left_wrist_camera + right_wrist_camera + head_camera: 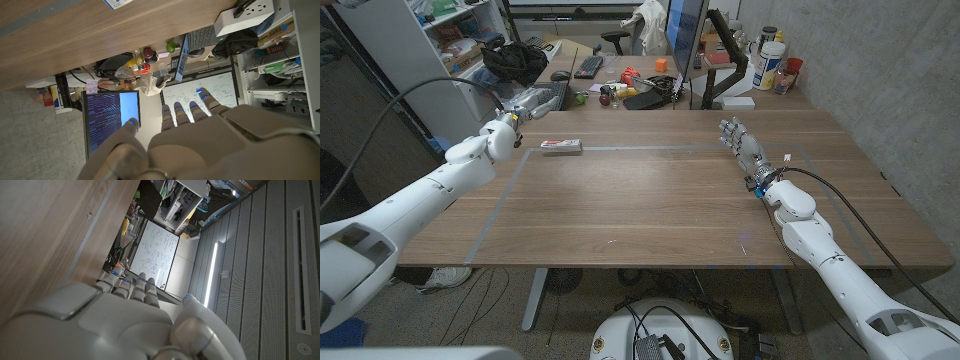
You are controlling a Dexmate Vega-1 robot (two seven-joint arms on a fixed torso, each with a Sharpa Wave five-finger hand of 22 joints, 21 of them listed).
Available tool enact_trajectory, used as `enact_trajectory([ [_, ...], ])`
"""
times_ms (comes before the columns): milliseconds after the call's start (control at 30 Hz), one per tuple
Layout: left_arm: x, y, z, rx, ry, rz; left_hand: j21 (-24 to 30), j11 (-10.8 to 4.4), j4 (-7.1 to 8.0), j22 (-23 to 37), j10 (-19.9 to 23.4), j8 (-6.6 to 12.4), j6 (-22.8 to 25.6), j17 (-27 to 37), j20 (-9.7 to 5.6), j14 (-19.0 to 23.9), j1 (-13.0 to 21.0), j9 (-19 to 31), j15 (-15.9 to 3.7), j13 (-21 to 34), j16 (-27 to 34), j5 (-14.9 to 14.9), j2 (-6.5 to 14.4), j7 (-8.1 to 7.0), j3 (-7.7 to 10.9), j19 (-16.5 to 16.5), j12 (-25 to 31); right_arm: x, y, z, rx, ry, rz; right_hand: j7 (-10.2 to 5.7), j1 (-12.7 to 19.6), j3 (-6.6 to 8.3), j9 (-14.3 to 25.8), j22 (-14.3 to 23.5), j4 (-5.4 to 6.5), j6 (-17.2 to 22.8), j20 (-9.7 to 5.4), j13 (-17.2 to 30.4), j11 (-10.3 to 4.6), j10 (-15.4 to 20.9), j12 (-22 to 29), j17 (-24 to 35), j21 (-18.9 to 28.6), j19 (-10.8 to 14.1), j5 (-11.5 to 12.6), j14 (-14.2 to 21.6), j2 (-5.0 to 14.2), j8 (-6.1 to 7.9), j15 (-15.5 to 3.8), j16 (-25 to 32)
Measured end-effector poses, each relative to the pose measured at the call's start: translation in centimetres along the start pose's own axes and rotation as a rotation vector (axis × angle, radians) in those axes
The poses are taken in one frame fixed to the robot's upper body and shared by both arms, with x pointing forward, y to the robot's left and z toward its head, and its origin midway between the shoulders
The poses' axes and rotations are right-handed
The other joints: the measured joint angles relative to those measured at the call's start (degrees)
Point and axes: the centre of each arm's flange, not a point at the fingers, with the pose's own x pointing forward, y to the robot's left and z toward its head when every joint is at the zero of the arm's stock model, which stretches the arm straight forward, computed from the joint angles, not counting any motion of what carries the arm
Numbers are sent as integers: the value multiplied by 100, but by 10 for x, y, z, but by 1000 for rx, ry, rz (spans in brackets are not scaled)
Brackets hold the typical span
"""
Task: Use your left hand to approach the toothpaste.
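— So where's the small white-and-red toothpaste tube [562,146] lying?
— Near the table's far left, long axis crosswise, just beside the left hand [524,103], toward the robot and the middle. That hand's fingers are spread, holding nothing.
— And the right hand [738,137]?
— Well apart, also empty.

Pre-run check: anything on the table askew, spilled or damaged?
Nothing stands out. The toothpaste lies flat near the table's far left, intact, with no spill. The left hand hovers just beyond it, holding nothing; the right hand is open and idle.
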Motion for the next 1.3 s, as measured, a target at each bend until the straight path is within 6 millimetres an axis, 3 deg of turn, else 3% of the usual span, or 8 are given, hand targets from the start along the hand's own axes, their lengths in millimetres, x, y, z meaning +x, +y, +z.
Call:
enact_trajectory([
  [1300,13,-11,-7,3,19,-55,0,10,3,13,-53,-24,-22,13,31,0,1,0,0,0,0,20,0,-21,-46,-31,0,4,5,-2,-6,3,5,21,-23,0,0,0,0,20,0,1,22,21,0,-7,-45,0,0,0,-23,0,0,0],
])
